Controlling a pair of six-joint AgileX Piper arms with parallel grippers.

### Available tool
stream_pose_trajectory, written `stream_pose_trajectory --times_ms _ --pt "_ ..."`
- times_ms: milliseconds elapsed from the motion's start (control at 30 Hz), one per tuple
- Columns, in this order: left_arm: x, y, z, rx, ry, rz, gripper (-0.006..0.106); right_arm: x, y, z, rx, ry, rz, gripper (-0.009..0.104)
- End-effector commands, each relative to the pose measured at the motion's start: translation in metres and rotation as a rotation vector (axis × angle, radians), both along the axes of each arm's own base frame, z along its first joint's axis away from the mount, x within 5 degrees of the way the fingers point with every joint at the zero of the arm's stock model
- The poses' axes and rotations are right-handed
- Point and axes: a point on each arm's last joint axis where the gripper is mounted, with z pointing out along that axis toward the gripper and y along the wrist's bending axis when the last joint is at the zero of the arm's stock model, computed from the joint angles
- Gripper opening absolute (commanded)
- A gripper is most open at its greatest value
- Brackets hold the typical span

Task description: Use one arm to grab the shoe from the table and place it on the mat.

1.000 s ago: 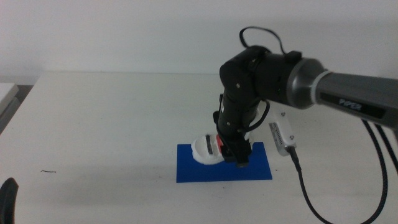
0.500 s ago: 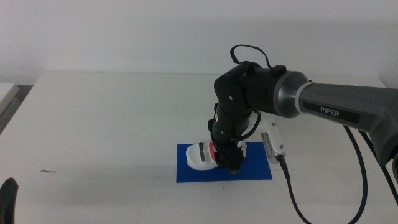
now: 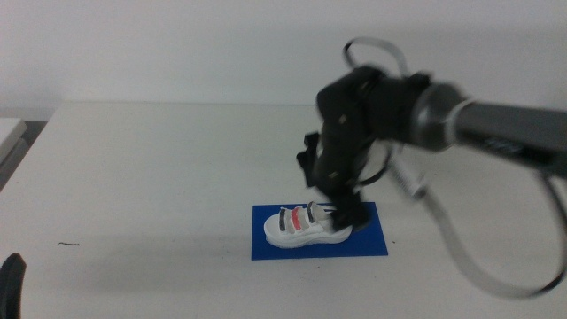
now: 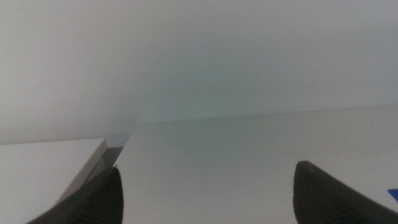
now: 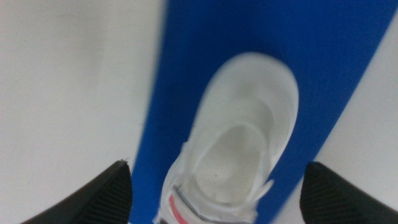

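- Gaping wide, the right gripper's (image 5: pixel 214 186) jaws stand at either side of the wrist view with nothing between them but the shoe (image 5: pixel 239 140) below, which they do not touch.
- From the middle view, that right gripper (image 3: pixel 347 215) hangs over the heel end of the shoe (image 3: pixel 306 228); motion blur hides whether a jaw tip brushes the heel.
- Its arm (image 3: pixel 416 111) reaches in from the right, bent down at the wrist, with a cable looping above and another trailing toward the table (image 3: pixel 151 177).
- The shoe sits upright on its sole on the mat (image 3: pixel 372 241), lying along the mat's length, toe toward the left, heel toward the right.
- One dark strap, one red strap and one light grey strap cross its top.
- The wrist view looks straight down into the shoe's open white heel, with the mat (image 5: pixel 348 68) showing blue on both sides of it.
- The mat lies flat on the table, near the front middle.
- The left gripper (image 4: pixel 205 186) waits at the table's front left corner, its jaws spread far apart over bare tabletop (image 4: pixel 236 155).
- Only a dark tip of the left gripper (image 3: pixel 11 282) shows at the bottom edge of the middle view.
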Motion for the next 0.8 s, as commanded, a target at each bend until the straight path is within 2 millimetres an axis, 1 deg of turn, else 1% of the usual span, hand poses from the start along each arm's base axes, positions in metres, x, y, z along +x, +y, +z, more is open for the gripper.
stream_pose_trajectory --times_ms 0,67,100,133,167,267,333,367,433,500,533,600,667,700,767 --pt "0.0 0.0 0.001 -0.005 -0.007 -0.002 0.094 -0.004 -0.024 0.042 -0.133 -0.063 0.269 0.071" --pt "0.0 0.0 0.001 -0.005 -0.007 -0.002 0.094 -0.014 -0.042 0.069 -0.304 -0.071 0.617 0.071" --pt "0.0 0.0 0.001 -0.005 -0.007 -0.002 0.094 -0.017 -0.046 0.08 -0.338 -0.098 0.709 0.071" --pt "0.0 0.0 0.001 -0.005 -0.007 -0.002 0.094 -0.019 -0.051 0.091 -0.378 -0.133 0.774 0.071" --pt "0.0 0.0 0.001 -0.005 -0.007 -0.002 0.094 -0.021 -0.054 0.101 -0.401 -0.162 0.8 0.071" --pt "0.0 0.0 0.001 -0.005 -0.007 -0.002 0.094 -0.026 -0.066 0.125 -0.506 -0.233 0.921 0.071" --pt "0.0 0.0 0.001 -0.005 -0.007 -0.002 0.094 -0.032 -0.073 0.14 -0.561 -0.264 1.041 0.071" --pt "0.0 0.0 0.001 -0.005 -0.007 -0.002 0.094 -0.035 -0.082 0.145 -0.554 -0.265 1.072 0.071" --pt "0.0 0.0 0.001 -0.005 -0.007 -0.002 0.094 -0.046 -0.104 0.147 -0.54 -0.246 1.069 0.071" --pt "0.0 0.0 0.001 -0.005 -0.007 -0.002 0.094 -0.063 -0.134 0.147 -0.571 -0.214 1.024 0.071" --pt "0.0 0.0 0.001 -0.005 -0.007 -0.002 0.094 -0.076 -0.152 0.145 -0.6 -0.213 0.986 0.071" --pt "0.0 0.0 0.001 -0.005 -0.007 -0.002 0.094 -0.101 -0.181 0.146 -0.642 -0.283 0.928 0.071" --pt "0.0 0.0 0.001 -0.005 -0.007 -0.002 0.094 -0.129 -0.207 0.141 -0.648 -0.356 0.896 0.071" --pt "0.0 0.0 0.001 -0.005 -0.007 -0.002 0.094 -0.14 -0.217 0.136 -0.647 -0.389 0.881 0.071" --pt "0.0 0.0 0.001 -0.005 -0.007 -0.002 0.094 -0.165 -0.234 0.13 -0.623 -0.509 0.827 0.071"
